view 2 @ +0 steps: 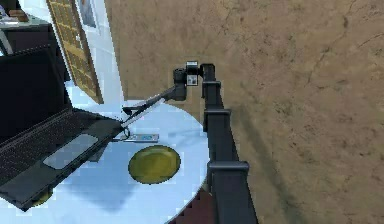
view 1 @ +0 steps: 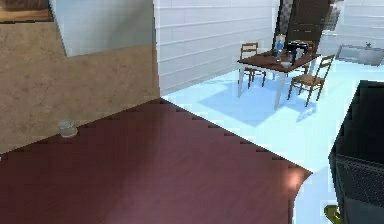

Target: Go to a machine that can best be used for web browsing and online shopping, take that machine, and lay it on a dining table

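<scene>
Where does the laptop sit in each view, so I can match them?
Forward view: the laptop is the dark slab at the right edge.
Arm side view: the laptop lies open at the left edge.
Shared landmark: the white round table under it, a pale patch at the forward view's bottom right.

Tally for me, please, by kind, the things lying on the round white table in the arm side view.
Laptop: 1
Yellow-green plate: 1
Small slim pale object: 1
Total: 3, leaving out a yellowish sliver at the laptop's near corner, too little to name.
</scene>
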